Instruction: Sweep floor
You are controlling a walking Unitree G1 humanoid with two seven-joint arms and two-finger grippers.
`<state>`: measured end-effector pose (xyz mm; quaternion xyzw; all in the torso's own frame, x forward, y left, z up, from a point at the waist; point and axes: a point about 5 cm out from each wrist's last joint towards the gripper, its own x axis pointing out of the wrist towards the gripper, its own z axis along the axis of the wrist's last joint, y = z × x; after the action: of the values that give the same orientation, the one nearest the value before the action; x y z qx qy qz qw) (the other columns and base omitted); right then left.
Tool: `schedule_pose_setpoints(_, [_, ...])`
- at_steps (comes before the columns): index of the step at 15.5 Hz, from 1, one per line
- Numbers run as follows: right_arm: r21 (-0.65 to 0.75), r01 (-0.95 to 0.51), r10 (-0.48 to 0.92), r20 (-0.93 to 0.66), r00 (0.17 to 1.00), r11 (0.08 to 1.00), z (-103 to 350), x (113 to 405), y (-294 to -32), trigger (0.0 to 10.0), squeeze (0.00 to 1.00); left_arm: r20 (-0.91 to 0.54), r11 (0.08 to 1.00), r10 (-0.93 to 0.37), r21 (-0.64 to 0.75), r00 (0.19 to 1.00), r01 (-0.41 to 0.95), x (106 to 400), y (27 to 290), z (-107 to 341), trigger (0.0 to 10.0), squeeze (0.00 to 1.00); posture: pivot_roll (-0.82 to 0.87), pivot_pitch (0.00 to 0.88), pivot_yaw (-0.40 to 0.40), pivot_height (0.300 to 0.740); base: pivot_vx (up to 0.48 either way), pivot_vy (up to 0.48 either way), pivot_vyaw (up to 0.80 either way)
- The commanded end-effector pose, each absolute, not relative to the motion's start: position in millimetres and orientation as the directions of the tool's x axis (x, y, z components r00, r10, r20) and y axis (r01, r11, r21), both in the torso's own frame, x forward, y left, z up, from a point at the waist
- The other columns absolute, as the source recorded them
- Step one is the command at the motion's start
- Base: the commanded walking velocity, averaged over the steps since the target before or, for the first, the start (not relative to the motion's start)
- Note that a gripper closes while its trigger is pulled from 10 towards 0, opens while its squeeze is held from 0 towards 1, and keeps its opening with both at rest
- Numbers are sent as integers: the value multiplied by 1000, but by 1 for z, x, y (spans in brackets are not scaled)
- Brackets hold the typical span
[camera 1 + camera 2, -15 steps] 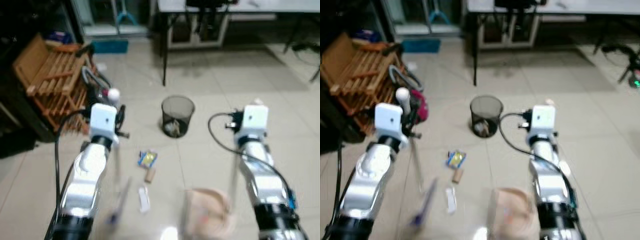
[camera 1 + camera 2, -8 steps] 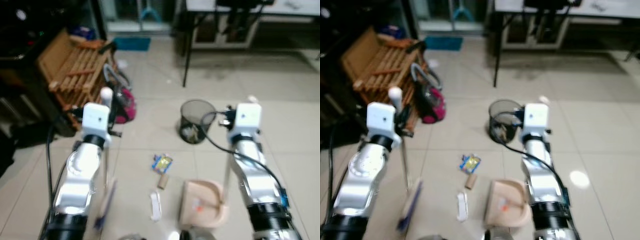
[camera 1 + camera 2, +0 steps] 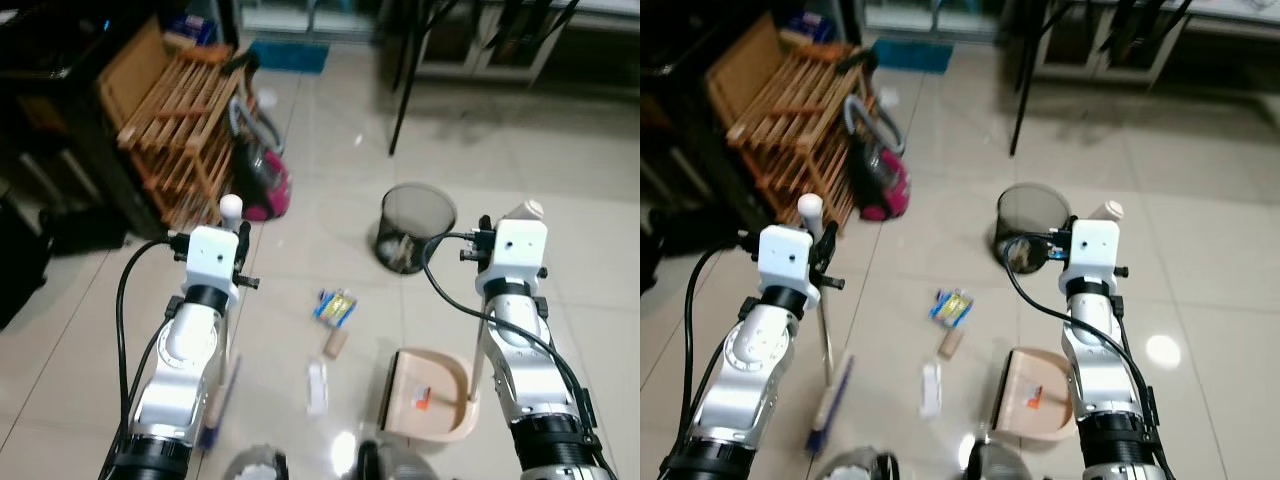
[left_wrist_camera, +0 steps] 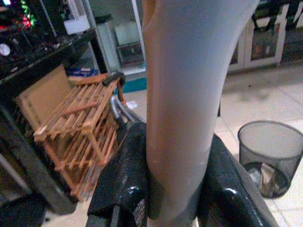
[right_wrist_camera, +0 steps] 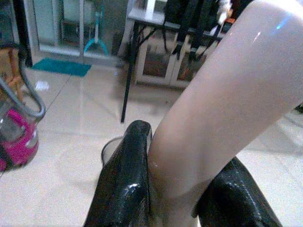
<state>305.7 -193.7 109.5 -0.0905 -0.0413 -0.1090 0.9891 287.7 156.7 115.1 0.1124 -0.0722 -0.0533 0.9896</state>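
Note:
My left gripper (image 3: 238,240) is shut on the pale upright broom handle (image 4: 177,94). The broom's head (image 3: 830,405) rests on the tiles by my left side. My right gripper (image 3: 492,238) is shut on the pale handle (image 5: 213,109) of a beige dustpan (image 3: 440,385), which sits on the floor with a small orange scrap (image 3: 421,401) inside. Between broom and dustpan lie a yellow-blue packet (image 3: 336,306), a cardboard roll (image 3: 335,343) and a white scrap (image 3: 317,386).
A black mesh bin (image 3: 414,228) with rubbish inside stands just beyond the litter. A wooden rack (image 3: 175,115) and a pink vacuum cleaner (image 3: 263,186) are at the left. A dark table leg (image 3: 405,90) and cabinets stand farther back.
The whole picture has shifted and sharpened as the camera moved. Both grippers keep the same hold on their handles, and the litter lies in the same spots.

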Motion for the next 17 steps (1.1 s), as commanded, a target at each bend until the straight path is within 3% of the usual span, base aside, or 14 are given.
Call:
schedule_pose_setpoints(1, [-175,248,-227,136,965,953,111,303,-201,10000,0,199,968,-142,234,970,94,286,149,119,10000,0,-55,294,-8,740,0,0,0])
schedule_pose_setpoints(8, [-59,178,-164,186,969,982,107,312,-167,10000,0,263,952,-179,291,948,99,289,147,109,10000,0,-72,381,-42,740,0,0,0])
schedule_pose_setpoints(12, [0,92,-90,209,974,996,107,312,-134,10000,0,260,944,-240,288,935,162,291,129,98,10000,0,-82,402,-54,740,0,0,0])
schedule_pose_setpoints(17, [30,63,-69,301,951,998,132,318,-132,10000,0,278,946,-248,276,928,170,297,123,101,10000,0,-85,400,-47,740,0,0,0])
